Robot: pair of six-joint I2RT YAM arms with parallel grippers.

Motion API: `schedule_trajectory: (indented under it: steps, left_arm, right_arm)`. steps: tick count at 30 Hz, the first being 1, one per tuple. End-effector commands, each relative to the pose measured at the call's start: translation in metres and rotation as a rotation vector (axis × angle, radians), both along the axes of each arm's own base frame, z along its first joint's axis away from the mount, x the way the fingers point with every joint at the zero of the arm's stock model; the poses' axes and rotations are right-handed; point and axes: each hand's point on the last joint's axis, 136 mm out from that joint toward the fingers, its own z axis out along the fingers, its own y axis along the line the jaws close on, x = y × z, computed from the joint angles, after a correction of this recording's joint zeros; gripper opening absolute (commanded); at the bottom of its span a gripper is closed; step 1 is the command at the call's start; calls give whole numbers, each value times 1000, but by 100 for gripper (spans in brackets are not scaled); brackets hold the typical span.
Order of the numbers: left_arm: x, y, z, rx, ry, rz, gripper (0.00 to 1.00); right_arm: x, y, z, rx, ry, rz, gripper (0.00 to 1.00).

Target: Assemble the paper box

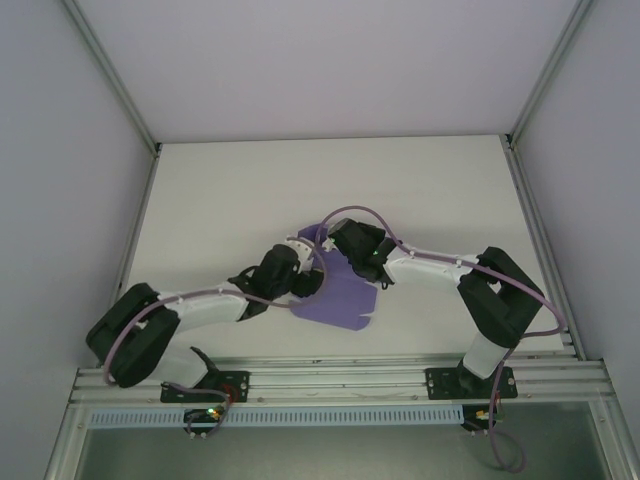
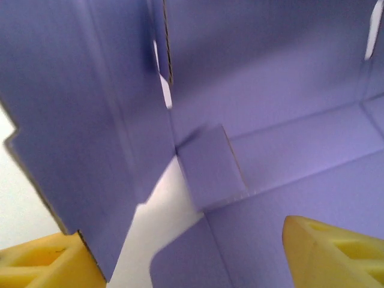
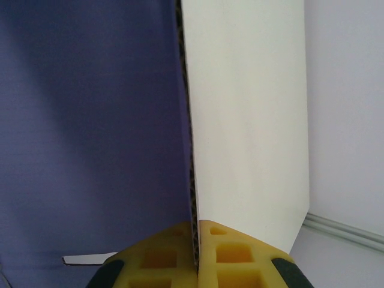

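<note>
The paper box (image 1: 345, 295) is a purple die-cut card lying partly folded in the middle of the white table, between my two arms. My left gripper (image 1: 308, 268) reaches in from the left. In the left wrist view the left gripper (image 2: 183, 231) is open, its yellow fingers (image 2: 336, 252) wide apart around the box's inside corner (image 2: 210, 174). A raised side flap (image 2: 78, 120) stands just inside the left finger. My right gripper (image 1: 345, 245) comes in from the right. In the right wrist view the right gripper (image 3: 197, 225) is shut on the edge of an upright panel (image 3: 96, 120), purple on one face and white on the other.
The white table (image 1: 250, 190) has bare room behind and to the left of the card. Pale enclosure walls stand on three sides. An aluminium rail (image 1: 340, 375) with both arm bases runs along the near edge.
</note>
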Motion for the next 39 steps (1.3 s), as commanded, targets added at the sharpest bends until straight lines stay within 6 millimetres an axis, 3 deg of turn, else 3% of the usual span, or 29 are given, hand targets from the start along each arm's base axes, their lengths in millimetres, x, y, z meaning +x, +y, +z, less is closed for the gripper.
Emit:
schedule_trajectory:
  steps: [1,6,8,9,13,15,23,27,28,29,30,32,34,37,39]
  left_arm:
    - [13,-18,8,-16,-12,-19,69]
    - [27,-26,5,-1,-42,-1,65]
    - [30,-27,4,-4,-44,3,57]
    - [30,-28,4,-2,-44,4,52]
    - [31,-22,5,-16,-31,39,10]
    - [30,-19,7,-61,-1,55,0]
    - [22,-16,17,-341,121,46,0]
    - [23,-17,18,-344,141,42,0]
    - [24,-17,16,-334,147,47,18]
    - [25,-15,16,-328,148,54,49]
    - [24,-13,18,-325,142,58,60]
    - [23,-8,23,-318,130,69,73]
    - [20,0,29,-295,117,89,79]
    - [16,16,43,-257,92,124,100]
    - [14,29,55,-224,72,158,100]
  right_arm:
    - [-3,2,7,54,16,-9,0]
    - [-5,4,4,63,32,-1,0]
    - [-6,4,2,63,40,3,0]
    - [-6,4,2,63,42,7,0]
    - [-5,2,0,46,40,0,0]
    - [-5,1,1,43,35,-1,0]
    - [-6,10,7,110,16,38,0]
    - [-6,10,9,115,4,43,0]
    - [-6,9,10,107,-2,43,0]
    - [-5,9,11,97,-9,45,0]
    - [-3,6,13,83,-28,39,0]
    - [1,3,17,51,-68,30,0]
    - [5,0,22,31,-107,29,0]
    - [12,1,32,20,-171,37,0]
    - [18,1,38,-12,-219,44,0]
